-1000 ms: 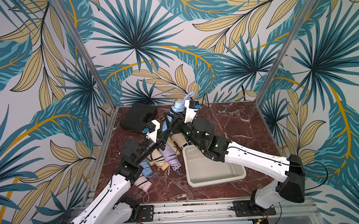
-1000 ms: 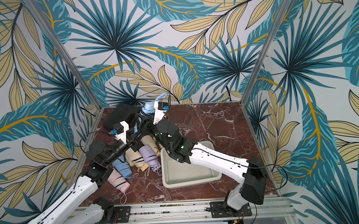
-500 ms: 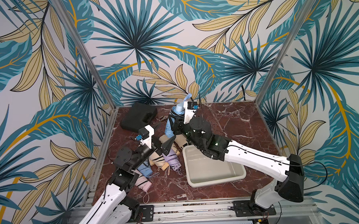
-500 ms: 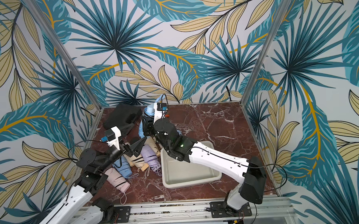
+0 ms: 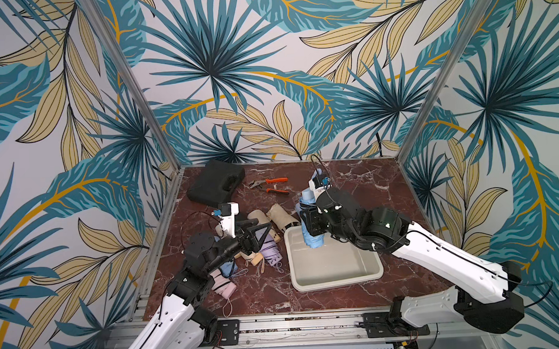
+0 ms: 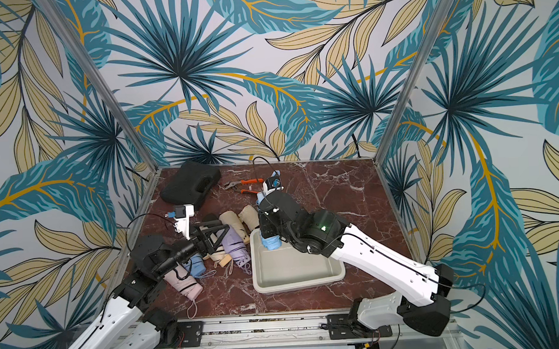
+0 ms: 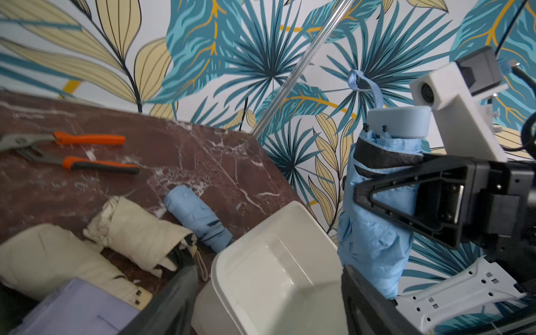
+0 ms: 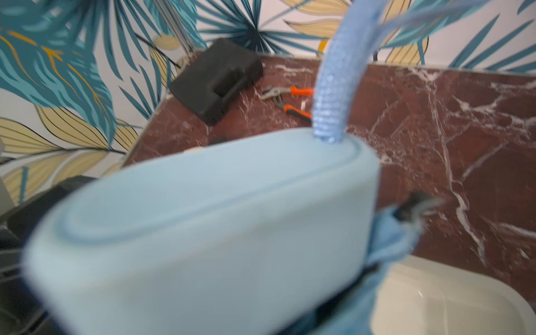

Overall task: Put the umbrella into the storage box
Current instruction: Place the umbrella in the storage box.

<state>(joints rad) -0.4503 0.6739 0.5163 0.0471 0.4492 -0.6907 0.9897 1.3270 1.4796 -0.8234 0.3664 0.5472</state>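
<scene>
Your right hand [image 7: 374, 177] is clamped on the light-blue folded umbrella [image 7: 374, 232], holding it upright above the far-left corner of the storage box [image 5: 338, 284]. Release it there and it may catch the rim, tip outward and land on the desk [image 5: 353, 185]. Your left hand [image 5: 261, 236] hangs open and empty.

No text, label, brand or number can be read anywhere. The handle of the blue umbrella [image 8: 203, 226] fills the right wrist view, blurred; a faint mark there might go unseen.
</scene>
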